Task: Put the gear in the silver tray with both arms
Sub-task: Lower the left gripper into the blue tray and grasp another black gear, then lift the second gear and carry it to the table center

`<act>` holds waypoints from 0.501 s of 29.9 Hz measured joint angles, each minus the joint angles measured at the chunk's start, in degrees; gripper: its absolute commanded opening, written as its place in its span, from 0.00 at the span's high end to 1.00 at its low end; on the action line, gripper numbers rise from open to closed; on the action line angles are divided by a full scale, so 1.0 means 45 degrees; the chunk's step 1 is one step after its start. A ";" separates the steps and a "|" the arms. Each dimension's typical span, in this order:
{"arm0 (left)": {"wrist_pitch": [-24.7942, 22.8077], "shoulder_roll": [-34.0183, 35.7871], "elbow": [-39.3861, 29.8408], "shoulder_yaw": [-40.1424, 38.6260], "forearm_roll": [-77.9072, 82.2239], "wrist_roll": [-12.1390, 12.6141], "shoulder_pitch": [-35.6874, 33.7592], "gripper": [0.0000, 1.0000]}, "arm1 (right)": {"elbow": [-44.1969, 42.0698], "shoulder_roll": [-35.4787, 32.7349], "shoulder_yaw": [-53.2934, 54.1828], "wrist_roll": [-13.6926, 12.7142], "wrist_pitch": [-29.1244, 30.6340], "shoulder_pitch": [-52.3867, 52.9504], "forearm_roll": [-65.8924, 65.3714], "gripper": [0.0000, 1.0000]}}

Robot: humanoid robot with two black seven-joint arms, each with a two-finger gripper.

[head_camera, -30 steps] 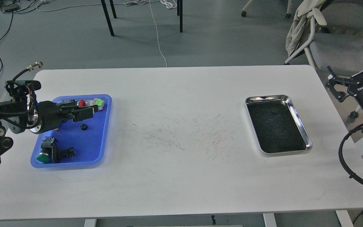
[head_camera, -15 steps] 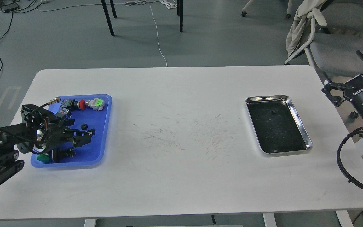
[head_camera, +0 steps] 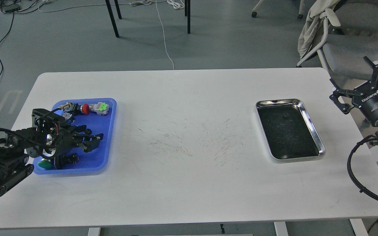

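The silver tray (head_camera: 307, 115) lies at the right of the white table, and a small dark round piece (head_camera: 285, 114) sits on its black bottom near the far end. My left gripper (head_camera: 93, 141) is low over the blue tray (head_camera: 110, 131), with its fingers spread. The small black gear that lay there is still visible right by the fingers. My right gripper (head_camera: 348, 70) is open and empty, hovering at the table's right edge, right of the silver tray and apart from it.
The blue tray also holds a red-capped button switch (head_camera: 85, 108), a grey and green part (head_camera: 100, 107) and a green-capped button switch (head_camera: 45, 164). A grey chair (head_camera: 349, 49) stands behind the right corner of the table (head_camera: 189, 164). Cables lie on the floor.
My left gripper has dropped into the blue tray and shifted right, over the spot where the black gear lay. My right gripper has moved left towards the table.
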 measured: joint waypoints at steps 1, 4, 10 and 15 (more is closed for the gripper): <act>0.0004 -0.0002 0.0038 0.0087 -0.0003 0.0000 -0.0047 0.61 | -0.0001 0.0000 -0.0005 0.0000 0.0000 0.0000 0.0002 0.04; 0.0011 -0.0002 0.0192 0.0295 -0.0074 0.0000 -0.0156 0.76 | -0.0002 -0.0021 -0.0007 0.0000 0.0000 0.0000 0.0007 0.04; -0.0012 0.0007 0.0417 0.0358 -0.0172 -0.0048 -0.0173 0.93 | 0.0019 -0.0030 -0.0008 0.0000 0.0000 0.0000 0.0013 0.04; -0.0040 0.0074 0.0563 0.0371 -0.0195 -0.0288 -0.0257 0.94 | 0.0036 -0.0036 -0.0008 0.0000 0.0000 0.0000 0.0017 0.04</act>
